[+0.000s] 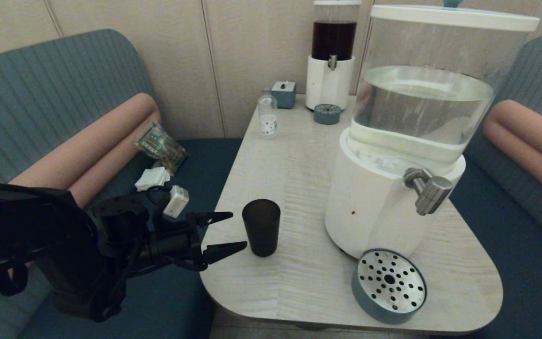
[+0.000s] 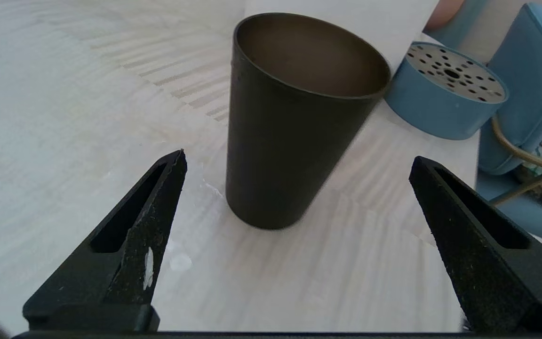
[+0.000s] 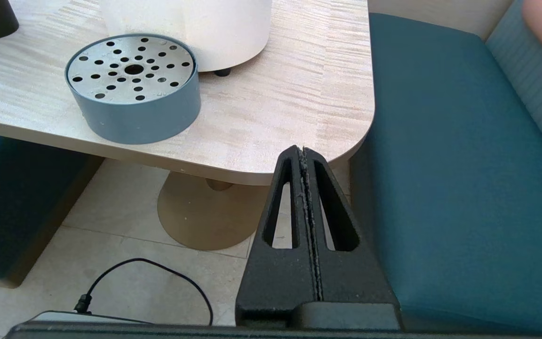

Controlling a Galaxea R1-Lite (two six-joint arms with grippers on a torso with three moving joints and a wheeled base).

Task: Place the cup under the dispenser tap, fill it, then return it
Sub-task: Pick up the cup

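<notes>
The dark brown cup [image 1: 261,227] [image 2: 294,117] stands upright and empty on the pale wooden table [image 1: 299,278], left of the big white-based dispenser [image 1: 374,207]. Its brushed-steel tap [image 1: 428,189] juts out over a round blue drip tray [image 1: 388,286] [image 3: 134,87]. My left gripper [image 1: 239,230] [image 2: 298,159] is open just left of the cup, its fingers [image 2: 158,202] spread wide and short of the cup's sides, touching nothing. My right gripper [image 3: 303,150] is shut and empty, parked low off the table's near right corner, out of the head view.
A small clear bottle with a white label [image 1: 267,115], a grey box [image 1: 283,93] and a smaller dark-liquid dispenser [image 1: 331,56] with its own drip tray [image 1: 327,114] stand at the table's far end. Blue bench seats [image 3: 450,188] flank the table; packets [image 1: 160,146] lie on the left one.
</notes>
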